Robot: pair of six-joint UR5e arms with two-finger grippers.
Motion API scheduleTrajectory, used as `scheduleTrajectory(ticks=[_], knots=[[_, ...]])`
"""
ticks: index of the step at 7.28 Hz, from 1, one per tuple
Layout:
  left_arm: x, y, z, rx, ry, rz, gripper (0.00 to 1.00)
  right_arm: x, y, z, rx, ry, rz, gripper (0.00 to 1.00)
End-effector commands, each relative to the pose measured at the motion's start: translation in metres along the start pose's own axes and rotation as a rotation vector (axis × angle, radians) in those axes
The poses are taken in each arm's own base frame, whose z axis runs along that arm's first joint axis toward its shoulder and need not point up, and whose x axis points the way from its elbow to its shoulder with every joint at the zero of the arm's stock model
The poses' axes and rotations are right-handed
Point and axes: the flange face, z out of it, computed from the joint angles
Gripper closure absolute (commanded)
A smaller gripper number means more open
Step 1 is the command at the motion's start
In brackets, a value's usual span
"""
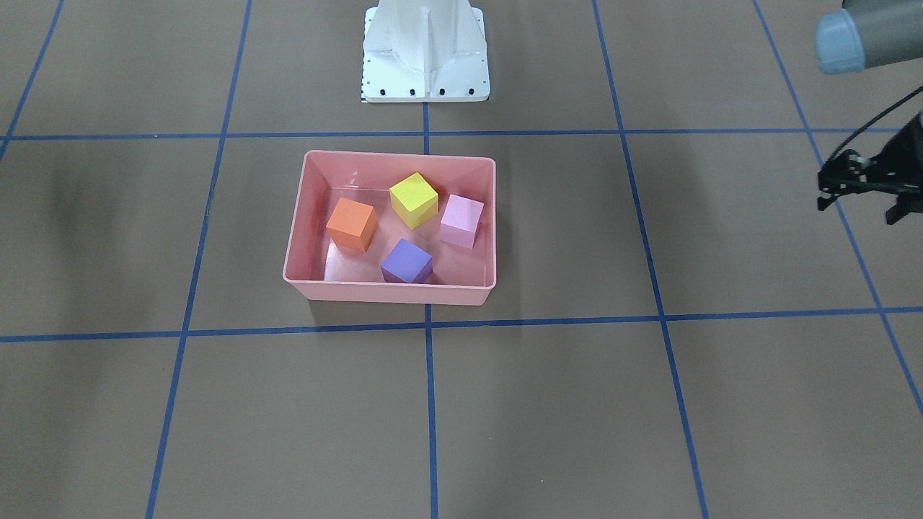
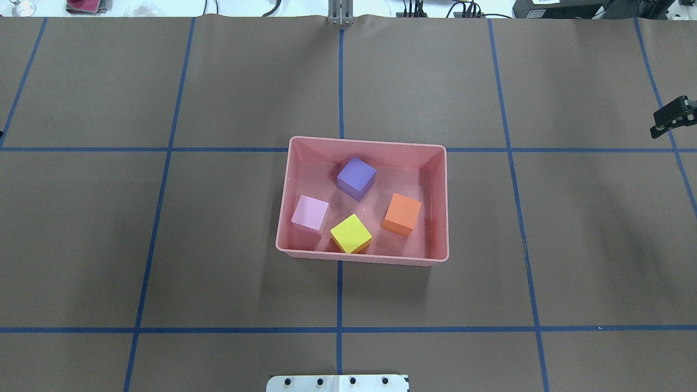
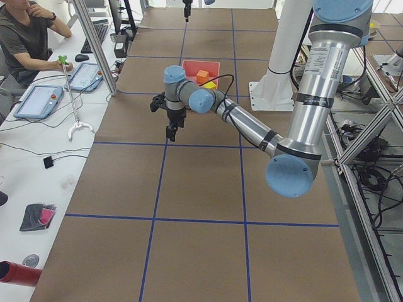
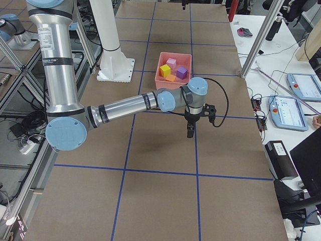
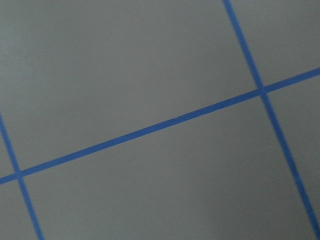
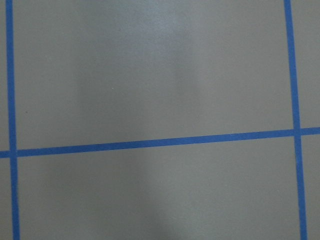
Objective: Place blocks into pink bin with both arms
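Note:
The pink bin (image 1: 389,292) sits at the table's middle, also in the overhead view (image 2: 359,257). Inside it lie the orange block (image 1: 352,224), yellow block (image 1: 414,200), light pink block (image 1: 461,220) and purple block (image 1: 407,261), apart from one another. My left gripper (image 1: 859,202) hangs over bare table far to the bin's side, cut by the frame edge. It also shows in the exterior left view (image 3: 171,133), pointing down. My right gripper (image 2: 674,116) is at the opposite table end, pointing down (image 4: 190,132). Both hold nothing I can see; they are wide open.
The white pedestal base (image 1: 425,58) stands just behind the bin. Blue tape lines grid the brown table. A seated operator (image 3: 25,31), a silver reacher-grabber tool (image 3: 72,94) and tablets are on the white side desk beyond the table's far edge.

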Motion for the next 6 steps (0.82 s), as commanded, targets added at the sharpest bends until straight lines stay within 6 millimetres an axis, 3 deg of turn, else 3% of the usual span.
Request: scheduleTrajectory(ticks=[1,2,3,5,6], knots=[[-0.089,0.019,0.002,-0.017,-0.004,-0.048,0.01,0.016,0.007,0.003,-0.010,0.007,0.018,0.00],[-0.098,0.020,0.001,-0.020,-0.001,-0.071,0.01,0.018,0.007,0.002,-0.007,0.005,0.018,0.00],[-0.105,0.023,0.006,-0.028,0.033,-0.093,0.01,0.032,0.012,-0.003,-0.012,-0.019,0.031,0.00],[-0.139,0.035,0.011,-0.028,0.053,-0.155,0.01,0.066,0.022,-0.011,-0.012,-0.045,0.029,0.00],[-0.149,0.039,0.014,-0.035,0.050,-0.112,0.01,0.071,0.026,-0.009,-0.018,-0.043,0.033,0.00]])
